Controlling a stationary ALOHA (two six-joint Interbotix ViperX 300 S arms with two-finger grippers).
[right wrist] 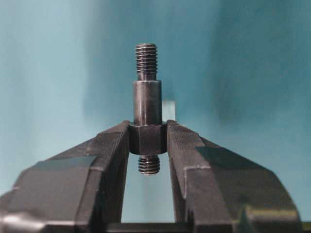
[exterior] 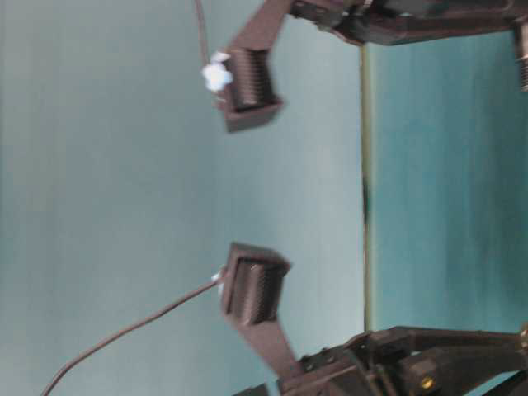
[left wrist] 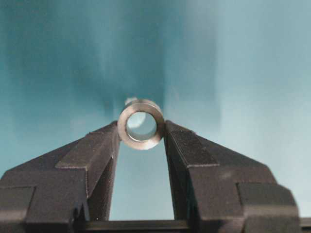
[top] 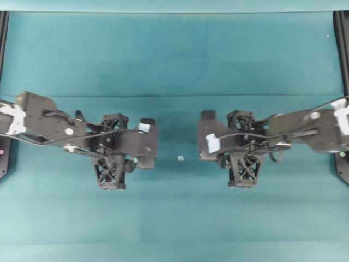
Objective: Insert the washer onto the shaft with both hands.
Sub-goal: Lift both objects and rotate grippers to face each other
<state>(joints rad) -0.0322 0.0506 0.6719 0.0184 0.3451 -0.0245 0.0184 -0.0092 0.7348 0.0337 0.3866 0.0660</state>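
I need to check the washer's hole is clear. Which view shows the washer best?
The left wrist view: the washer sits face-on between the left gripper fingers, hole open. The other views do not show it.

Teal tabletop (top: 174, 54), evenly lit.
Covered in seamed cloth, edged by dark rails (top: 342, 49) left and right.

teal table (top: 174, 54) with a tiny pale chip (top: 180, 158) midway on it
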